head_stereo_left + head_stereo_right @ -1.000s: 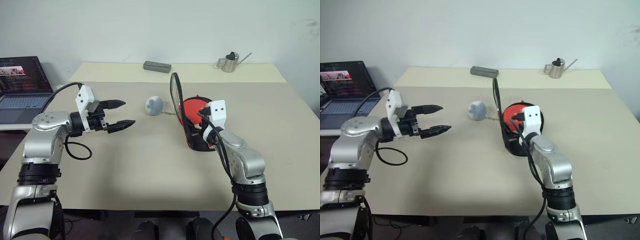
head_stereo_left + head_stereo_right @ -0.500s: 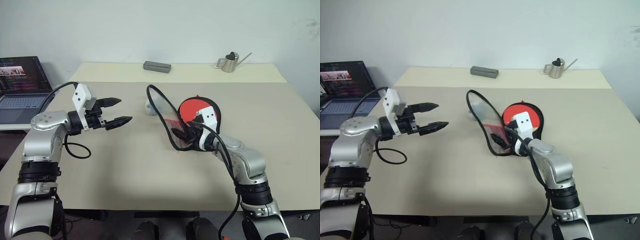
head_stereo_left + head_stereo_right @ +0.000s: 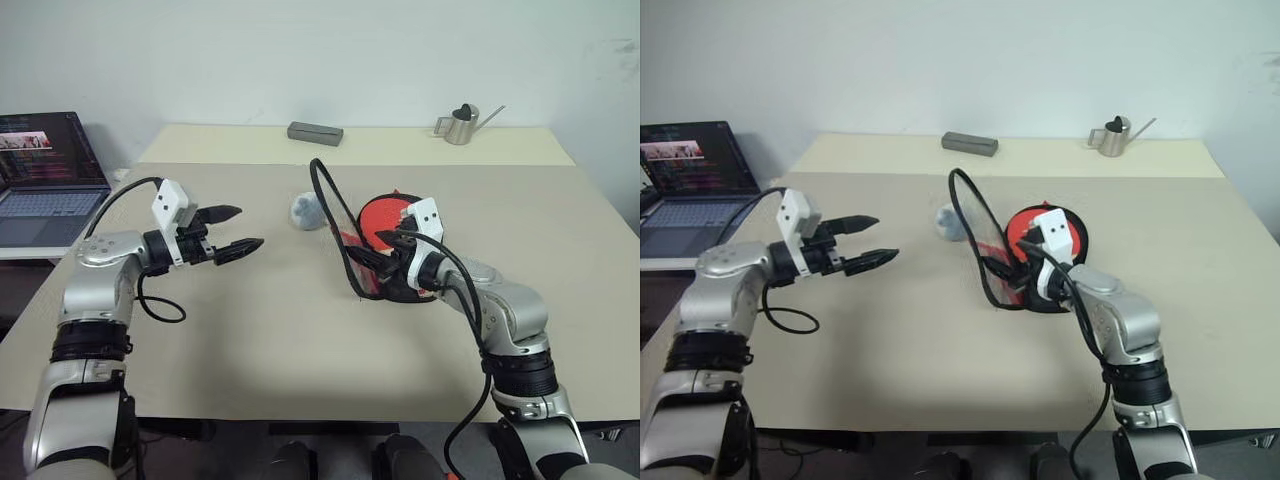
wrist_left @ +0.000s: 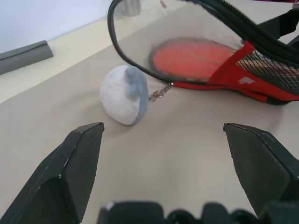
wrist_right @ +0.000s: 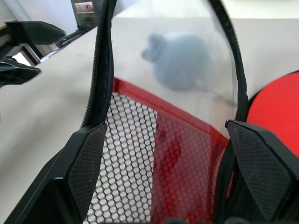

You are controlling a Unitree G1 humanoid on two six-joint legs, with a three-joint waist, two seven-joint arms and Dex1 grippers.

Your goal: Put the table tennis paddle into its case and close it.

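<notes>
Round red paddle (image 3: 385, 215) lies inside the black-rimmed red zip case (image 3: 345, 245), flap propped up, mid beige table (image 3: 300, 340). L gripper (image 3: 232, 230) wide open, empty. R gripper (image 3: 372, 252) spread open around the flap.

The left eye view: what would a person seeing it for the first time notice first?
The eye goes first to the red and black soft case near the table's middle, its clear and mesh flap raised, with the red round paddle face lying inside. The right gripper reaches open at the flap's base. A small grey-white round pompom lies beside the case, and the left gripper hovers open to its left.
</notes>
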